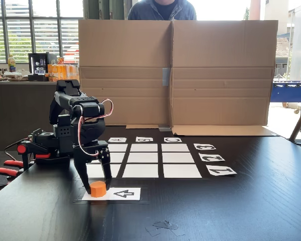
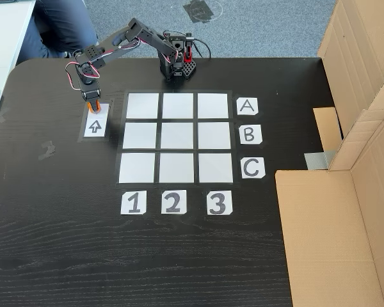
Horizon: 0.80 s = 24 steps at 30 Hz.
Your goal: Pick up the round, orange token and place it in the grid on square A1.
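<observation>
The token [image 1: 98,189] sits on the arrow card [image 1: 124,193] left of the grid [image 1: 144,158], apparently its pick-up spot, and the gripper [image 1: 97,184] straddles it, fingers closed on either side of it, all on the dark worktop [image 1: 226,211].

The arm [image 1: 72,120] is built of matte black plastic links with boxy black servo housings. A looping bundle of red and white wires [image 1: 93,118] runs along its links. The gripper [image 1: 96,182] has two long black fingers. Red-handled clamps [image 1: 7,165] sit at the base's left in a fixed view.
</observation>
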Motion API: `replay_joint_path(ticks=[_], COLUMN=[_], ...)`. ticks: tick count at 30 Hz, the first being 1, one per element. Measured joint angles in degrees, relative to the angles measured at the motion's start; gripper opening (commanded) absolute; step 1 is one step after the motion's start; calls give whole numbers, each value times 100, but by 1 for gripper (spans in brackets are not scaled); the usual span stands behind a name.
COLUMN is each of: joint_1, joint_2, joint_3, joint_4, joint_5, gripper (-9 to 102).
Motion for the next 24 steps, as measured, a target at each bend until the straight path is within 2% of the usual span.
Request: replay_joint_path(ticks=[14,24], joint_1=[545,703], joint_2=[2329,4403], joint_3=[141,1582], joint_4=[334,334], joint_5=[0,-18], gripper=[4,4])
